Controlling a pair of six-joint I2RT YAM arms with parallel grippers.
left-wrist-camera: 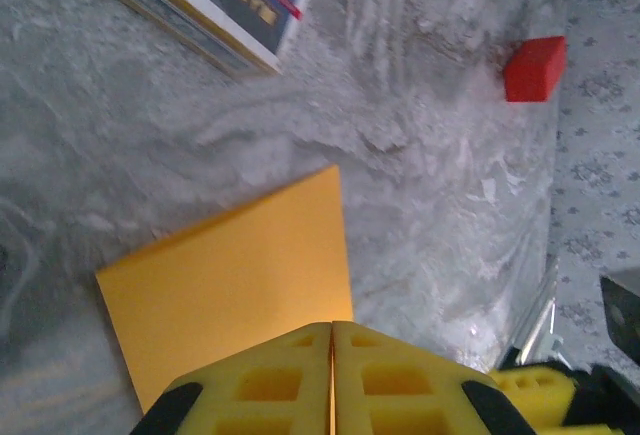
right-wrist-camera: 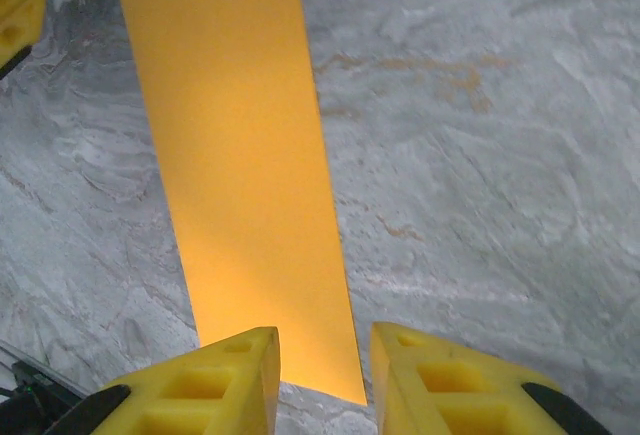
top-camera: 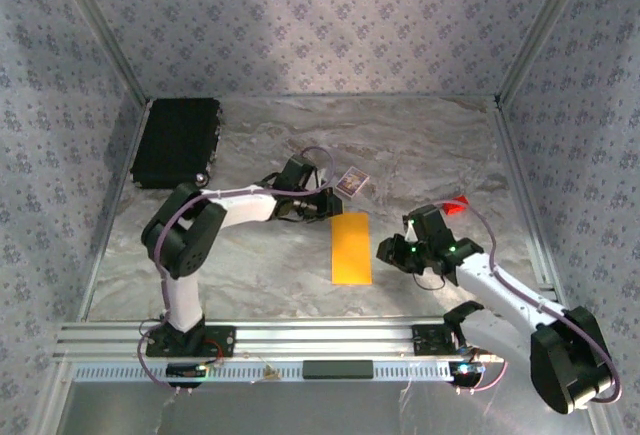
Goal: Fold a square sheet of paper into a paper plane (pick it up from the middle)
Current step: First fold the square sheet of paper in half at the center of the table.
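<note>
Now my left pincer (left-wrist-camera: 331, 345) is squeezed tight, with its two yellow fingers pressed together. It sits right over one end of the orange sheet of paper (left-wrist-camera: 240, 285). I cannot tell if it touches the paper. My right pincer (right-wrist-camera: 325, 345) is open a little, with a gap between its fingers, and it grips nothing. It hangs beside a long edge of the paper. The paper is a long thin strip lying flat on the grey table (top-camera: 250, 275). A small red block (left-wrist-camera: 534, 69) sits well away.
</note>
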